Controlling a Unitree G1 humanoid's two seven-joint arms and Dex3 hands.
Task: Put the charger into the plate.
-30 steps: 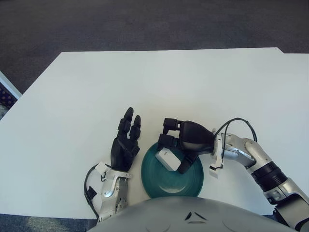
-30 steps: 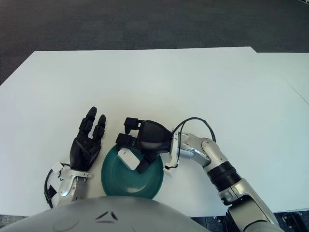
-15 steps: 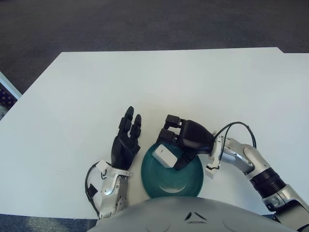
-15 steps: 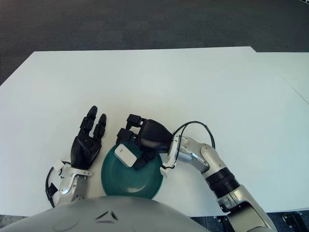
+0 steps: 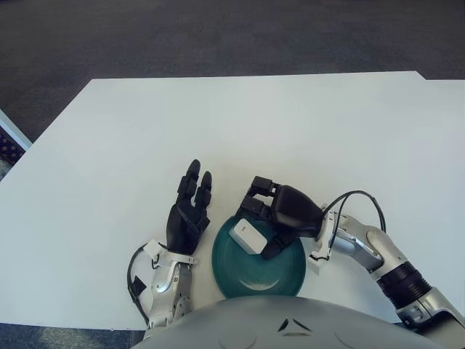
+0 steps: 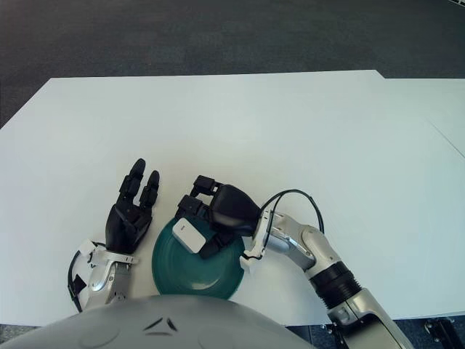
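Note:
A white block-shaped charger sits tilted over the far left part of a dark green plate, near the table's front edge. My right hand is opening around the charger, black fingers over its far side and thumb under its near side. I cannot tell whether the charger touches the plate's surface. My left hand shows just left of the plate, palm up, fingers straight and holding nothing.
The white table stretches far and wide beyond the plate. A black cable loops over my right wrist. Dark carpet lies past the table's far edge.
My right hand has shifted slightly left over the plate with the charger in it, and its forearm has drawn in closer. The left hand has not moved.

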